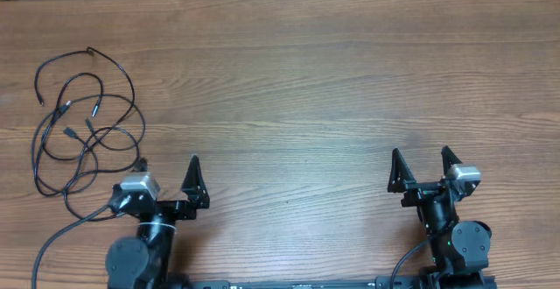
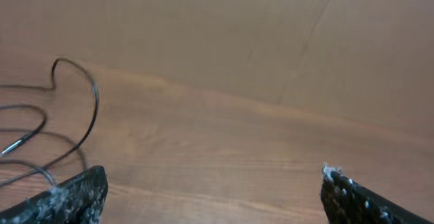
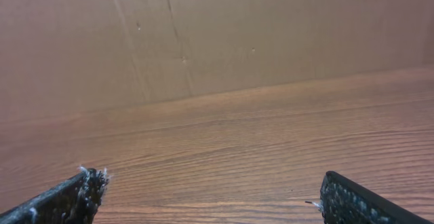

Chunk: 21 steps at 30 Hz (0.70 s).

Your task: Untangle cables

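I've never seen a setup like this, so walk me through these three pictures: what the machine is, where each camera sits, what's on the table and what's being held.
Two robot arms stand at the near edge of a wooden table. The overhead view looks down at a slant on both. The left hand and right hand each end in two black fingers, spread open and holding nothing. The other two pictures come from cameras on the wrists, so each shows its own fingertips at the bottom corners. The only item on the table is a tangle of thin black cables at the far left, just ahead of the left arm.
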Tool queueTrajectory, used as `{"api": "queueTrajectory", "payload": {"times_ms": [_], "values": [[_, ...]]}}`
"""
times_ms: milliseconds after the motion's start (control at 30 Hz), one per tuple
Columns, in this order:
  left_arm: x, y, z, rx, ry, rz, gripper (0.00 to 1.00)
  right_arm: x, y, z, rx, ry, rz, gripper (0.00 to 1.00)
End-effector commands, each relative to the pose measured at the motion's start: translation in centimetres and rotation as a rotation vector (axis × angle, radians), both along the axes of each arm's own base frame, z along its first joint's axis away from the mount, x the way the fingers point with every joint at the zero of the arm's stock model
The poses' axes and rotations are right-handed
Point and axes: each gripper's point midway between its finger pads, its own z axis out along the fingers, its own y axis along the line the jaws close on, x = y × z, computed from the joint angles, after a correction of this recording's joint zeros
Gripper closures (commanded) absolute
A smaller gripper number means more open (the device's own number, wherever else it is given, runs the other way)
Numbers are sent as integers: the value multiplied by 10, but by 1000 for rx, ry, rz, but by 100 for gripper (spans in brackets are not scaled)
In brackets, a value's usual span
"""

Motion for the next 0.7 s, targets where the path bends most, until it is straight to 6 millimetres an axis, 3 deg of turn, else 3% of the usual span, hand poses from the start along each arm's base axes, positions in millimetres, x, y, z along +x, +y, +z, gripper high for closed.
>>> {"api": "queueTrajectory", "payload": {"times_ms": [0, 167, 300, 600, 667], "values": [[3, -9, 2, 69, -102, -54, 1, 0, -1, -2, -6, -5, -1, 0], [8, -9, 16, 163, -243, -44, 0, 0, -1, -2, -7, -5, -1, 0], [12, -8, 10, 189, -289, -24, 0, 0, -1, -2, -7, -6, -1, 0], [21, -9, -41, 225, -139, -45, 1, 0, -1, -2, -6, -5, -1, 0], [20, -14, -69, 193, -26, -81, 0, 0, -1, -2, -7, -6, -1, 0]]}}
